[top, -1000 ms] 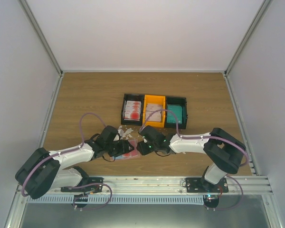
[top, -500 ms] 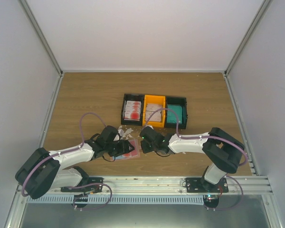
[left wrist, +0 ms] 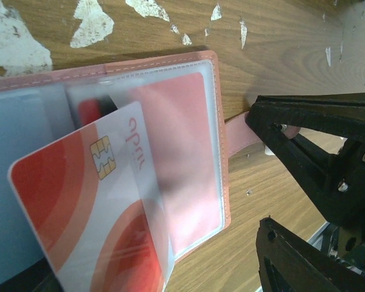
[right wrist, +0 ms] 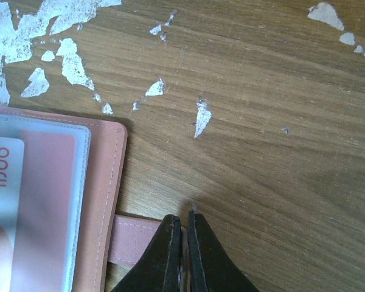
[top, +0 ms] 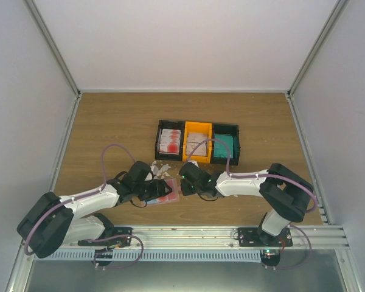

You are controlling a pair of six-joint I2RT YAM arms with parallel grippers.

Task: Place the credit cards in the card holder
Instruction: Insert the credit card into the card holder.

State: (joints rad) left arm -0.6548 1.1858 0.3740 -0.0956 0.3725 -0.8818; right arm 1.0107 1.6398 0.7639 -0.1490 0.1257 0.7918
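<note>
The salmon-pink card holder (top: 168, 190) (left wrist: 194, 140) lies open on the table between the two arms. A white credit card with red arcs and a chip (left wrist: 91, 201) sits slanted, partly inside a clear sleeve of the holder. My left gripper (top: 151, 190) (left wrist: 143, 255) is over the holder's left half; its jaws stand apart, with bare wood between the card's edge and one black finger (left wrist: 292, 255). My right gripper (top: 185, 184) (right wrist: 184, 222) is shut on the holder's pink strap (right wrist: 134, 238) at its right edge. More credit cards (top: 170, 141) lie in the tray.
A black-and-orange three-compartment tray (top: 198, 125) stands behind the holder, with red-and-white cards on the left, pale ones in the middle and teal ones (top: 224, 146) on the right. White scraps (right wrist: 55, 55) litter the wood near the holder. The table's near rail runs just in front of the arms.
My right gripper has closed on the holder's strap and shifted slightly toward the tray. My left gripper's jaws have widened a little; the arm has barely moved.
</note>
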